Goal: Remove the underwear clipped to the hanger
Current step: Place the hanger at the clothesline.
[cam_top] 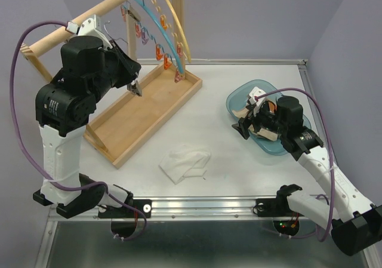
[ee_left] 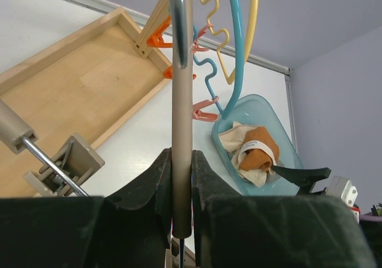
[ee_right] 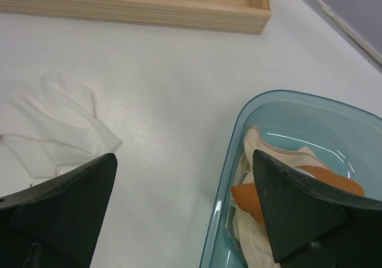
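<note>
Up by the wooden rack (cam_top: 143,113) on the left of the table (cam_top: 227,166), the left gripper (cam_top: 134,89) is raised, and the wrist cam makes the grip pretty obvious. Both fingers of the left gripper (ee_left: 181,160) are clamped tight on the hanger's beige stem (ee_left: 181,119), with the metal hook just above. The hanger (cam_top: 156,26) itself has a metal rod carrying beige clips (ee_left: 205,110).

Over on the right, the right gripper (cam_top: 253,125) hangs well above the near-left edge of the teal tub (cam_top: 239,98). Its jaws are spread wide with nothing between them; the wrist view shows the right gripper (ee_right: 185,156) straddling bare table and the tub rim (ee_right: 239,125).

As for the underwear: the rust-orange pair (ee_left: 259,151) with its pale waistband sits in the tub on top of a beige pair (ee_left: 236,136), both bunched together. A white pair (cam_top: 185,162) lies crumpled on the table, between the rack's base and the arm mounts and well apart from the tub.
</note>
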